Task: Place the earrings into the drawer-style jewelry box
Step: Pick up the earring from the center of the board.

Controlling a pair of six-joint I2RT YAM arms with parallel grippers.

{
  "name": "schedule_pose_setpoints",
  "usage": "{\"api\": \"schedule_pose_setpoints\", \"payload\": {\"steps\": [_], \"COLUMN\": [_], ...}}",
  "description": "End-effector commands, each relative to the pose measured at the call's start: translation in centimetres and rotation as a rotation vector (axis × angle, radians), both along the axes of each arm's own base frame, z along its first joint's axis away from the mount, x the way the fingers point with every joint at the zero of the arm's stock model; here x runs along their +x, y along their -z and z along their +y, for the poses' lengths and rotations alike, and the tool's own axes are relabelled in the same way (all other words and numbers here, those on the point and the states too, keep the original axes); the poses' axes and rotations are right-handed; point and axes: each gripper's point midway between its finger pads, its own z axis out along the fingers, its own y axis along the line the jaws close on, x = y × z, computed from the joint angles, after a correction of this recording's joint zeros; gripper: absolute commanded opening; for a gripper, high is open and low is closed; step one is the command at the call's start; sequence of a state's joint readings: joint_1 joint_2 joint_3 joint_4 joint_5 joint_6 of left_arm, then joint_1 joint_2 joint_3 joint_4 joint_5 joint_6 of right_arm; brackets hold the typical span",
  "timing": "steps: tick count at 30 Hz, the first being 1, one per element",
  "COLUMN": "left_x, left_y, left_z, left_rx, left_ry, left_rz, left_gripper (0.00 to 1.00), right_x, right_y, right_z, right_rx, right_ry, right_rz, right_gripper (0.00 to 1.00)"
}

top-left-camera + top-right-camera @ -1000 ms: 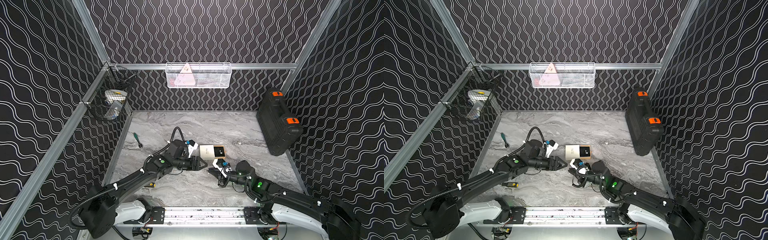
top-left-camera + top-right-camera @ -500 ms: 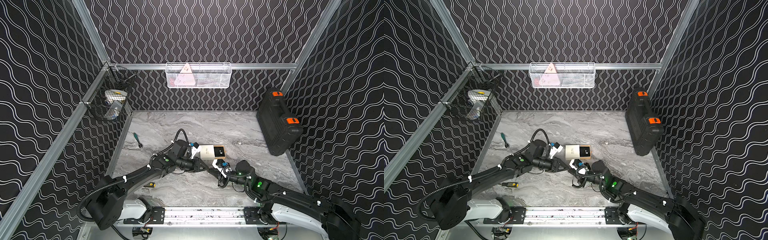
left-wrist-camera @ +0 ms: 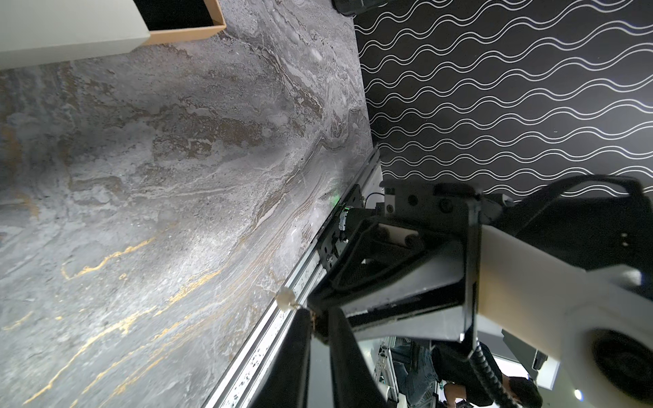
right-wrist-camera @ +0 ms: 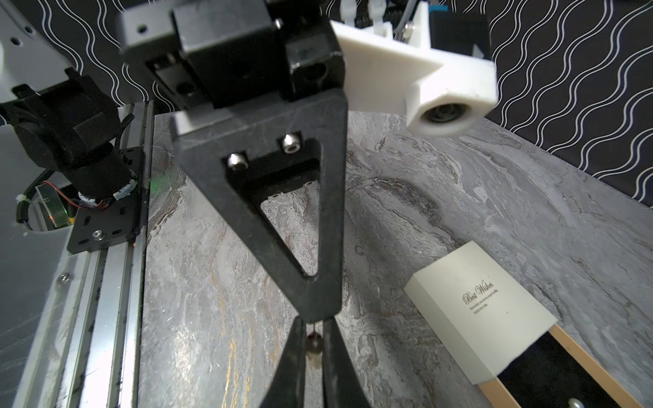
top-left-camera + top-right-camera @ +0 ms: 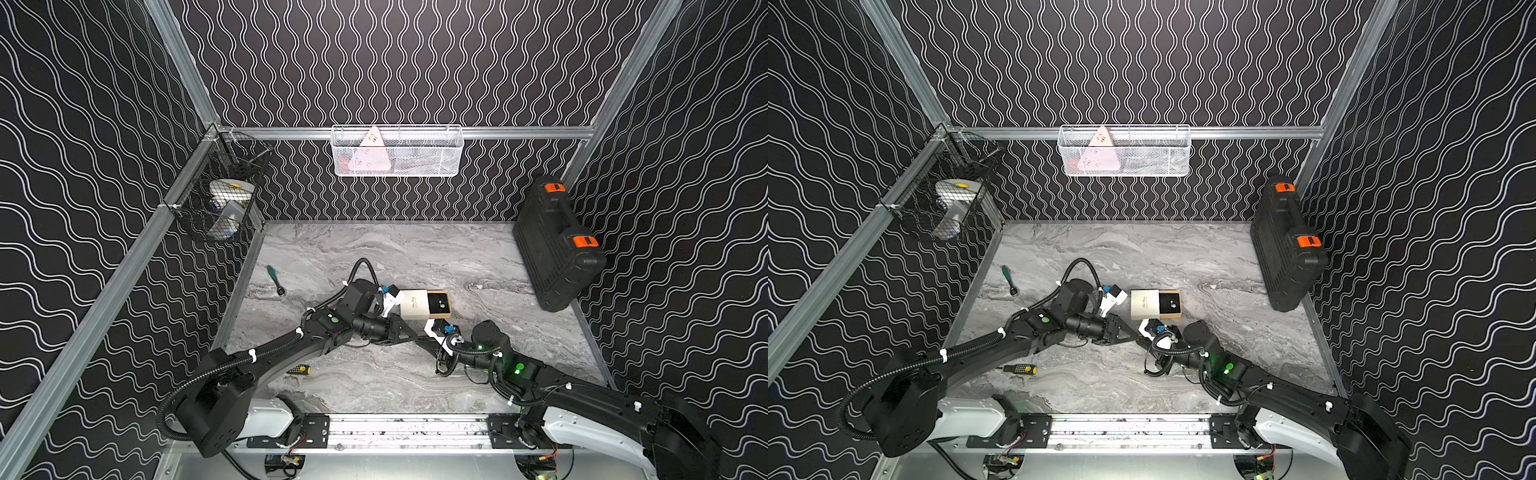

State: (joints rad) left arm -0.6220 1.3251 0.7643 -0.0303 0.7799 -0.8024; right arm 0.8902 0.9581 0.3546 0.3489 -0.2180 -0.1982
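Finds the left jaws drawn from wide to a narrow slit within the last second, tips now meeting the right jaws mid-bench (image 5: pixel 374 249), just in front of the jewelry box (image 5: pixel 413 305). Points to a handover or regrip (only a guess). Shows the right jaws pinched on the second earring (image 4: pixel 313 343); cannot tell whether the left jaws grip it too. Counts two earrings, with the first earring (image 5: pixel 1173 306) lying in the open tray (image 4: pixel 593 364); one box; one black case (image 5: pixel 557 245) at the right edge; two tools near the left edge.
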Motion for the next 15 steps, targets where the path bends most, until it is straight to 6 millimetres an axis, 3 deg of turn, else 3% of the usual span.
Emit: {"api": "schedule_pose_setpoints", "payload": {"steps": [1, 8, 15], "left_x": [-0.29, -0.46, -0.47], "left_y": [-0.42, -0.19, -0.15], "left_z": [-0.26, -0.16, -0.28], "left_rx": [-0.028, -0.028, -0.039], "left_ry": [0.018, 0.016, 0.017], "left_rz": [0.011, 0.019, 0.027], "left_gripper": [0.18, 0.21, 0.11], "right_x": [0.23, 0.24, 0.22], "right_y": [-1.24, -1.29, -1.32], "right_z": [0.25, 0.15, 0.12], "right_rx": [0.029, 0.029, 0.03], "right_ry": [-0.001, 0.003, 0.003], "right_rz": [-0.038, -0.041, -0.043], "right_gripper": [0.11, 0.1, 0.1]}}
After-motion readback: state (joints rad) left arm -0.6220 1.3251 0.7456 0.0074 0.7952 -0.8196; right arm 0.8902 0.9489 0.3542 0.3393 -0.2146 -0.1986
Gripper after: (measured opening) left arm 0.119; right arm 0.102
